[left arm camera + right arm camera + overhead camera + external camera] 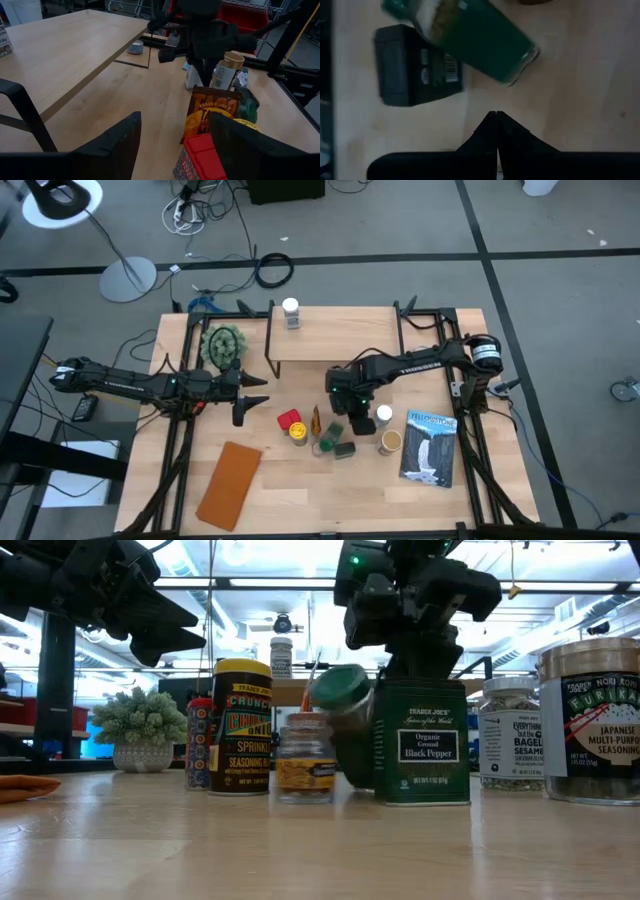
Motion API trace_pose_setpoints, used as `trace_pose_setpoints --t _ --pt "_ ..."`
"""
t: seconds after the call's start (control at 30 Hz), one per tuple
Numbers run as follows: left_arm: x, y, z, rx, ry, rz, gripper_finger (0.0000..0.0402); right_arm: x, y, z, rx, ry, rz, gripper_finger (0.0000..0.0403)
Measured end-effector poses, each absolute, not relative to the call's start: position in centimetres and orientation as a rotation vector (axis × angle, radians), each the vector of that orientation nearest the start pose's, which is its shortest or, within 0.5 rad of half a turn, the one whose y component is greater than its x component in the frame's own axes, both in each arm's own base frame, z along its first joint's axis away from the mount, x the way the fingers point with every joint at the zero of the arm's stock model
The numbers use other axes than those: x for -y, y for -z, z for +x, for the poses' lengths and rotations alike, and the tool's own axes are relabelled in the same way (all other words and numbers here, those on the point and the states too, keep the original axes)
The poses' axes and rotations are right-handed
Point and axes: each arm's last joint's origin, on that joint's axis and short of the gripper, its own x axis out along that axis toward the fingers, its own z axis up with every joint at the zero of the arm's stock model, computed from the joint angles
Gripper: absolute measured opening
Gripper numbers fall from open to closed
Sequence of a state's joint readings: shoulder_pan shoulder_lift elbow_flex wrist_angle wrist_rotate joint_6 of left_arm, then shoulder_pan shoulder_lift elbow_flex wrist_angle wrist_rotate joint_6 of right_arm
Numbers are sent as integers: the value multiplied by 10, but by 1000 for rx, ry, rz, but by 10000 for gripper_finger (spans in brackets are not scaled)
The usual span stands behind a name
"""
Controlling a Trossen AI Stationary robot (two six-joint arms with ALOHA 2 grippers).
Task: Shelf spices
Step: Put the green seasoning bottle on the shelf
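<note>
The shelf (335,335) stands at the table's far middle with one white-lidded jar (291,313) on its plank. The other spices cluster in front of it: a red box (290,420), a yellow-lidded jar (299,434), an amber packet (316,423), a white-lidded jar (383,414) and a tan-lidded jar (390,442). A green-lidded jar (470,30) is tilted, leaning on the dark tin (415,65). My right gripper (496,119) is shut and points down over bare table just beside these two. My left gripper (172,150) stands open left of the cluster, pointing nearly level to the right, high above the table.
A potted plant (222,345) sits left of the shelf. A blue-and-white book (430,445) lies at the right, and a flat brown pad (230,483) near the front left. Black frame rails run along both sides of the table.
</note>
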State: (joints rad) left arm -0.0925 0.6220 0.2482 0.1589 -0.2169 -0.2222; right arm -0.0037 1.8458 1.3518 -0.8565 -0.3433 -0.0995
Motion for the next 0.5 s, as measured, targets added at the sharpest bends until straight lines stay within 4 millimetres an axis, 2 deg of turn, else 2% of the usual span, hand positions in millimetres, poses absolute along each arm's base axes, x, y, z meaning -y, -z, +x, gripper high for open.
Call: trace_pose_setpoints --t 0.1,0.5 --pt "8 -203 149 -198 -147 -188 239 -8 -201 357 -1327 -292 115 0" --pt "8 -203 149 -196 -149 -211 239 -8 -201 357 -1331 -257 78 0"
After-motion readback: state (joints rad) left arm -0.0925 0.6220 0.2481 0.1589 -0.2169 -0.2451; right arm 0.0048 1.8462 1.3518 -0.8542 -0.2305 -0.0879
